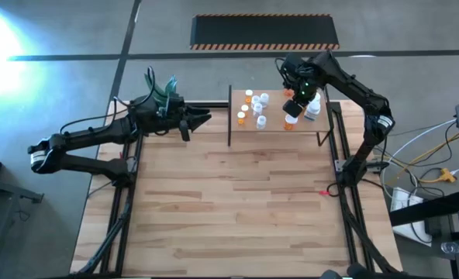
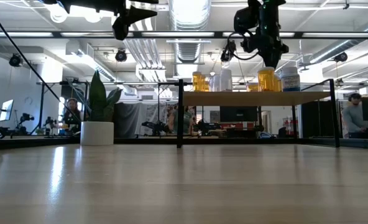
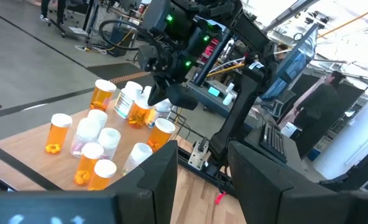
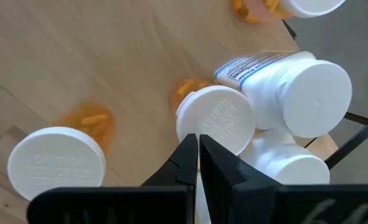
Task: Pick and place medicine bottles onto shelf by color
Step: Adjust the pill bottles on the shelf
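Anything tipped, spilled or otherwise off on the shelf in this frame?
Nothing stands out. The medicine bottles all stand upright with caps on the shelf, none tipped or spilled. The right gripper hovers shut and empty above an orange bottle; the left gripper waits beside the shelf, holding nothing.

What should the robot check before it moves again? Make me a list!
1. Right gripper shut and empty above the shelf: ok.
2. Orange bottle under it standing upright: ok.
3. White bottles beside it, touching each other and crowded: not ok, easy to bump.
4. Left gripper away from the shelf, over the table's far edge: ok.
5. Left gripper holding anything: nothing seen between its fingers, ok.
6. Bottles sorted by color: cannot tell.
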Available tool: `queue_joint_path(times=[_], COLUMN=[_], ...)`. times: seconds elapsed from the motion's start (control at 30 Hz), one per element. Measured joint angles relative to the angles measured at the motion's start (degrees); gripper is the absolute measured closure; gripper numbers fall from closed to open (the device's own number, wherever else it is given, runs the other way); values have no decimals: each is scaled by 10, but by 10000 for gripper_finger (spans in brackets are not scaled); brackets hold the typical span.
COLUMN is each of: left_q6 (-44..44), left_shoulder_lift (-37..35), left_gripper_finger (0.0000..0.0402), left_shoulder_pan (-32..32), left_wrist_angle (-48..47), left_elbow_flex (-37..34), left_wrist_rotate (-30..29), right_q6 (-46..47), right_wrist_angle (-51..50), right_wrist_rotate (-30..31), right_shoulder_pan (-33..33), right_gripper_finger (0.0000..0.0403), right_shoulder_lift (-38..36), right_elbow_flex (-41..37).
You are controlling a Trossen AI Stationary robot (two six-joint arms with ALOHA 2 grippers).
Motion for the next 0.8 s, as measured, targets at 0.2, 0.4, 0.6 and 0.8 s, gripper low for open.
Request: queue_joint_path(times=[0.2, 0.4, 0.6, 0.8], left_q6=[1, 4, 3, 3], left_shoulder_lift=[0, 0, 0, 0], left_gripper_finger=[275, 275, 275, 275], left_shoulder_pan=[0, 0, 0, 0], left_wrist_angle=[2, 2, 1, 1], left_elbow_flex=[0, 0, 0, 0], left_wrist_rotate=[0, 0, 0, 0], right_q6=[0, -17, -9, -14], right_wrist_angle=[6, 24, 16, 18], right_wrist_rotate=[-29, -56, 16, 16], right_shoulder_pan=[0, 3, -2, -7], right_gripper_finger=[394, 394, 394, 394], right_shoulder_lift=[-1, -3, -16, -3], right_elbow_flex=[3, 4, 15, -4])
